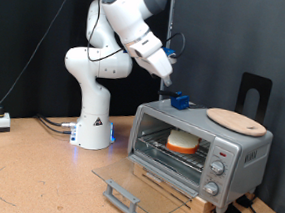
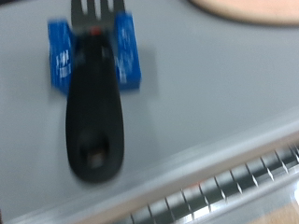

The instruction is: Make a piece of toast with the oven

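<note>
1. One gripper point(image 1: 172, 84) hangs directly above the oven point(image 1: 199, 144), over the roof's rear corner at the exterior view's left. Its jaw opening cannot be determined from either view, and no object is visible between the fingers.
2. Beneath it, on the oven roof, lies a black-handled utensil point(image 2: 96, 121) seated in a blue holder point(image 2: 93, 54). The wrist view shows the handle up close, which suggests this is the item being addressed.
3. Also on the oven roof, toward the exterior view's right, rests a round wooden board point(image 1: 236, 121).
4. Inside the oven, the piece of toast point(image 1: 182, 140) sits on the wire rack point(image 1: 168, 157).
5. Below the oven opening, the glass door point(image 1: 136, 182) lies lowered flat, leaving the cavity accessible.
</note>
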{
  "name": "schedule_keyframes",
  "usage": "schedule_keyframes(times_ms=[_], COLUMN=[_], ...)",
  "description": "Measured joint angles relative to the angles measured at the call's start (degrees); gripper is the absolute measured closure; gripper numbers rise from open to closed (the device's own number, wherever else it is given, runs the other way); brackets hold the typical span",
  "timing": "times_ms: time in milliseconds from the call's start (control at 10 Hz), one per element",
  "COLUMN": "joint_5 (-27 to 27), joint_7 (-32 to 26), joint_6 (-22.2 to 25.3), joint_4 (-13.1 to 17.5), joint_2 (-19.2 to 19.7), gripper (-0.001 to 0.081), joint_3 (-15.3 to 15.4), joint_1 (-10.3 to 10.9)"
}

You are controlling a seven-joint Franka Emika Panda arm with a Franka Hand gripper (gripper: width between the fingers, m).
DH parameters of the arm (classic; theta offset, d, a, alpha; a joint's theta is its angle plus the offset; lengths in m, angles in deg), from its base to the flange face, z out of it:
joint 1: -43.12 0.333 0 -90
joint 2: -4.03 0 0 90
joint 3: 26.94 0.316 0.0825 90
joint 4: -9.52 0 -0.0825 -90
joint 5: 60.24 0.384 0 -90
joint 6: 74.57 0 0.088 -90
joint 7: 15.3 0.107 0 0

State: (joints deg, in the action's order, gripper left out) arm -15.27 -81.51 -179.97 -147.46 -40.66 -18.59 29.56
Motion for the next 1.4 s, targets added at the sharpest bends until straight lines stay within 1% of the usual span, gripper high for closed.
schedule_keyframes(times_ms=[200,400,500,700,800,900,1000,1200,1300,1400], joint_5=[-4.09,-8.32,-10.06,-12.47,-12.94,-12.93,-11.94,-7.85,-7.18,-7.37], joint_7=[-1.84,-5.02,-6.49,-7.5,-7.53,-7.53,-5.03,6.52,12.56,18.4], joint_6=[0.96,2.4,2.82,2.94,3.07,3.07,1.88,-5.84,-8.53,-9.93], joint_4=[0.11,0.85,1.34,2.38,3.04,2.96,2.38,-0.39,-1.39,-1.86], joint_2=[0.38,1.76,2.61,4.33,5.46,5.43,5.22,4.63,5.02,6.15], gripper=[-0.0004,-0.0004,-0.0004,-0.0004,-0.0004,-0.0004,-0.0004,-0.0004,-0.0004,-0.0004], joint_3=[-3.02,-6.39,-8.11,-11.02,-11.69,-11.55,-10.9,-7.43,-6.2,-5.43], joint_1=[-2.24,-4.07,-4.89,-6.76,-7.45,-7.38,-7.44,-8.0,-8.86,-10.27])
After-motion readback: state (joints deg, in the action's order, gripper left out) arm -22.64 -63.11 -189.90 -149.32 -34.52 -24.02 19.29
